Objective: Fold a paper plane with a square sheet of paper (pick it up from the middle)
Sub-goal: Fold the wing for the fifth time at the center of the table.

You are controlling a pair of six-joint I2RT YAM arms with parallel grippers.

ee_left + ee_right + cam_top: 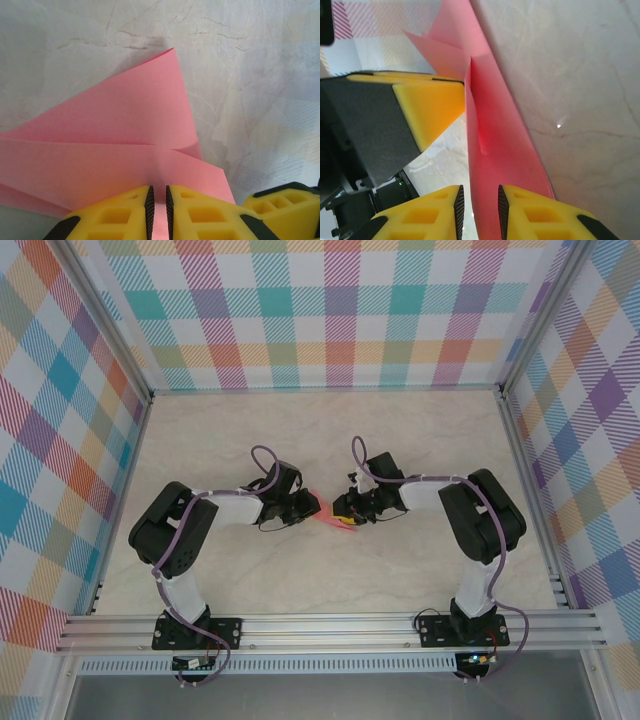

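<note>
The square sheet of paper (336, 520) is salmon-pink, folded into layered flaps, and held on the table by my left gripper. In the left wrist view the paper (125, 125) fans out in two overlapping flaps, and my left gripper (159, 200) is shut on its near edge, a thin strip of pink between the pads. In the right wrist view the paper (495, 140) runs as a long folded strip between the jaws of my right gripper (480, 194), which stand apart, with a gap on the left side. In the top view the left gripper (310, 506) and right gripper (349, 510) face each other closely.
The marble-look tabletop (330, 430) is bordered by checked walls and an aluminium frame rail (330, 630) at the near edge. The left gripper's yellow finger (430, 107) sits close beside the paper in the right wrist view. The right gripper's yellow finger (285, 205) shows at the left wrist view's lower right.
</note>
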